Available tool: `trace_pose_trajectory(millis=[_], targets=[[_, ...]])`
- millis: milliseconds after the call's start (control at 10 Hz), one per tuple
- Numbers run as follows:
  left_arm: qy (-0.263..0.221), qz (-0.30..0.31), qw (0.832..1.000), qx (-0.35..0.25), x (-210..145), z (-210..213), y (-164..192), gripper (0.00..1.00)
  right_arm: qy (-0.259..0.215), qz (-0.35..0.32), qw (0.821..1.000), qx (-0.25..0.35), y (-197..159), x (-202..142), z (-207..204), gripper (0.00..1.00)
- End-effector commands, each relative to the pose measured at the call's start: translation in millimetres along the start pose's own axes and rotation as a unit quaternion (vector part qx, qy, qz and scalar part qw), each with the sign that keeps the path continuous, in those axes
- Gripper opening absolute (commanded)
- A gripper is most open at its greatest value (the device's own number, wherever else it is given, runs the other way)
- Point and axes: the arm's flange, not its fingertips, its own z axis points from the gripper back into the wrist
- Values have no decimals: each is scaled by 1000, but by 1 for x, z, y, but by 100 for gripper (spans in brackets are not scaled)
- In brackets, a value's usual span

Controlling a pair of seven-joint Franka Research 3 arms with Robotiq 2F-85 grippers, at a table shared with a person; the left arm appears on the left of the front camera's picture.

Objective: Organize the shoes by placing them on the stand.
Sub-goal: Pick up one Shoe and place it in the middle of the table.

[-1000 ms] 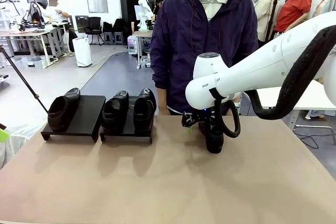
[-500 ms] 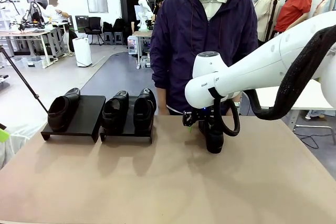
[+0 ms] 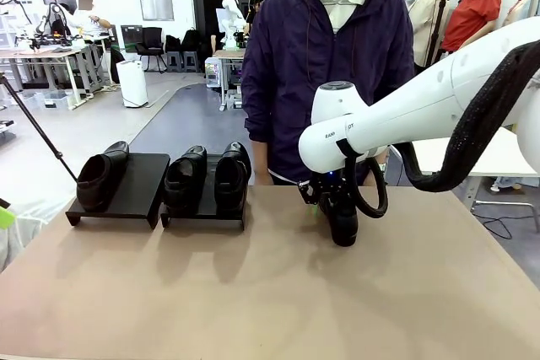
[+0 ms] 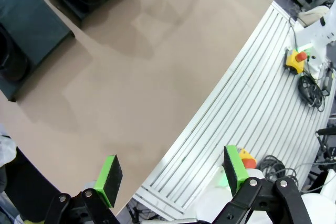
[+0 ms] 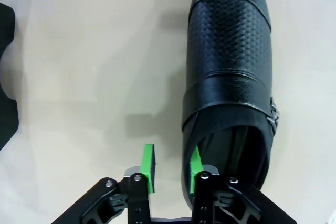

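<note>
3 shoes (image 3: 207, 176) already on the stand (image 3: 139, 185) at 9 o'clock on the desk (image 3: 253, 292), leaving 1 slot free beside the single shoe. Fourth shoe (image 5: 231, 66) alone at 1 o'clock, likely next to go. Right pincer (image 5: 171, 162) narrowed astride its heel-side wall, 1 pad inside; grip not yet certain. Left pincer (image 4: 170, 174) spread wide, empty, over the desk's near edge.

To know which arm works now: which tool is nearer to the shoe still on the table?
Right. The right tool straddles the side wall of the loose shoe. The left tool hangs open beyond the table edge.
</note>
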Motion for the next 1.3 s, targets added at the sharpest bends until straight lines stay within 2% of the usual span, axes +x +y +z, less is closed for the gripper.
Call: trace_pose_trajectory(millis=[0, 400, 500, 800, 1200], targets=[[-3, 0, 1000, 1, 0, -1, 1, 100, -7, -9, 1000, -20, -1, -9, 5, 0], [-3, 0, 1000, 1, 0, -1, 1, 100, -8, -35, 998, -46, -16, -33, 45, 0], [-3, 0, 1000, 1, 0, -1, 1, 100, -6, -49, 997, -51, -19, -53, 69, 0], [-3, 0, 1000, 1, 0, -1, 1, 100, 25, -37, 996, -75, 0, -152, 133, 0], [-3, 0, 1000, 1, 0, -1, 1, 100, 57, -26, 993, -104, 76, -242, 152, 0]])
